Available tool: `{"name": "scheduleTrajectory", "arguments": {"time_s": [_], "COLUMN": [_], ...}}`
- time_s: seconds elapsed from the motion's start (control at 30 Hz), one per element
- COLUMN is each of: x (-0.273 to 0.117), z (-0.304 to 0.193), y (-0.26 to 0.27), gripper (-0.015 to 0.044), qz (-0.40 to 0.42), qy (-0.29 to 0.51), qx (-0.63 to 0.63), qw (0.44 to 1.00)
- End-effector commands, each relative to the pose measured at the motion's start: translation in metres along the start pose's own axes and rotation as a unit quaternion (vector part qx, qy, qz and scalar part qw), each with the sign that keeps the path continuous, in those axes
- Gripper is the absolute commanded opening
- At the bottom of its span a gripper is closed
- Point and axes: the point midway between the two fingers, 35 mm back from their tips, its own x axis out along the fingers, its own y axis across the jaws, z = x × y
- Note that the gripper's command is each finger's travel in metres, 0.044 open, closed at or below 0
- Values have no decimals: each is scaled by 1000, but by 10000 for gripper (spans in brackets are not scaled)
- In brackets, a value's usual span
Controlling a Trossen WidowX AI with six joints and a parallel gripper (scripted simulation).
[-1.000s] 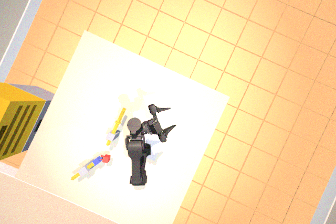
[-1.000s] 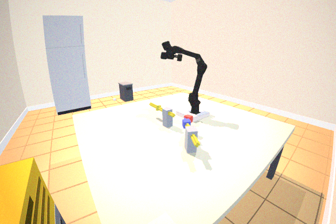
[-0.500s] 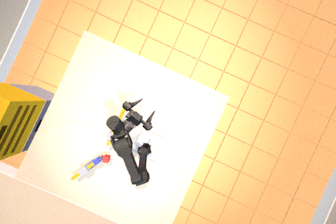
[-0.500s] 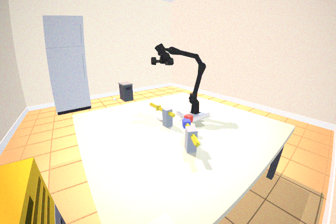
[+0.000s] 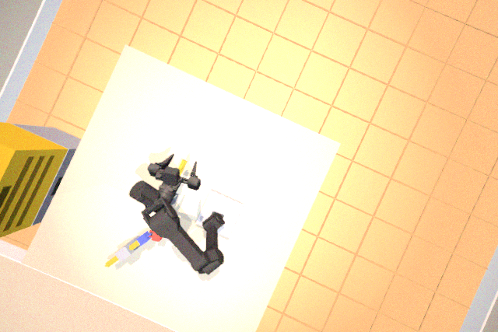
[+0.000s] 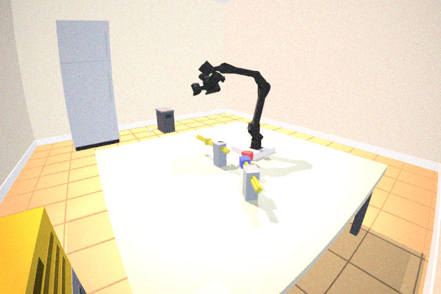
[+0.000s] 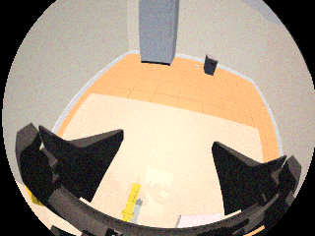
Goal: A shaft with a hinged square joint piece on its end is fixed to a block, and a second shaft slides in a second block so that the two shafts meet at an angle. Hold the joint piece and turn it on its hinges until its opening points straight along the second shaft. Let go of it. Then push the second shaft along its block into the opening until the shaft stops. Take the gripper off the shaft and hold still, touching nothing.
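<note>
My gripper (image 5: 184, 159) (image 6: 200, 93) (image 7: 169, 141) is open and empty, high above the table near the second shaft's far end. The first yellow shaft (image 5: 111, 261) (image 6: 255, 184) runs through its grey block (image 5: 124, 253) (image 6: 248, 193). A blue part (image 5: 142, 239) (image 6: 244, 161) sits on its inner end, with the red joint piece (image 5: 156, 235) (image 6: 247, 155) beyond; its opening's direction is unclear. The second yellow shaft (image 5: 183, 166) (image 6: 204, 139) (image 7: 131, 202) passes through a second grey block (image 6: 219, 157), its near end apart from the red piece. The arm covers much of it in the top view.
The arm's pale base plate (image 6: 265, 153) stands on the white table (image 5: 261, 152) (image 6: 178, 212) close to the red piece. A yellow cabinet (image 5: 36, 183) (image 6: 21, 248) stands by the table edge. A fridge (image 6: 85, 84) and a dark bin (image 6: 165, 120) stand beyond.
</note>
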Motion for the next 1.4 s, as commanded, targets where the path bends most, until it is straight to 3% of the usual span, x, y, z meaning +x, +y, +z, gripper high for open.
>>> {"name": "scheduleTrajectory", "arguments": {"time_s": [0.0,0.7,1.07,1.37], "x": [-13,-118,-180,-228], "z": [-27,-176,-252,-308], "y": [27,96,80,37], "gripper": [440,440,440,440], "qz": [49,246,306,321], "qy": [34,195,267,323], "qx": [-40,-272,-402,-507], "qw": [997,910,820,732]}}
